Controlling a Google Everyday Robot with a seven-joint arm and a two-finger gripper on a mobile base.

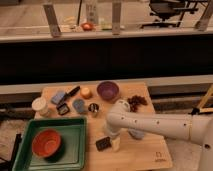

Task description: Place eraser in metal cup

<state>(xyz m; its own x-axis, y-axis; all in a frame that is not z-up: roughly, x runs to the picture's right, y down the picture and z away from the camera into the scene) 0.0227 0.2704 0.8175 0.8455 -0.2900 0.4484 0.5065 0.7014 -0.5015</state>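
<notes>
My tool (113, 141) is down low at the front of the desk (145, 155), I'd guess to grab the eraser (104, 144). The eraser's lying flat just left of the tool tip. Honestly can't tell if the tool's open or closed. The metal cup (93, 108) stands upright further back, so it's a short carry.
</notes>
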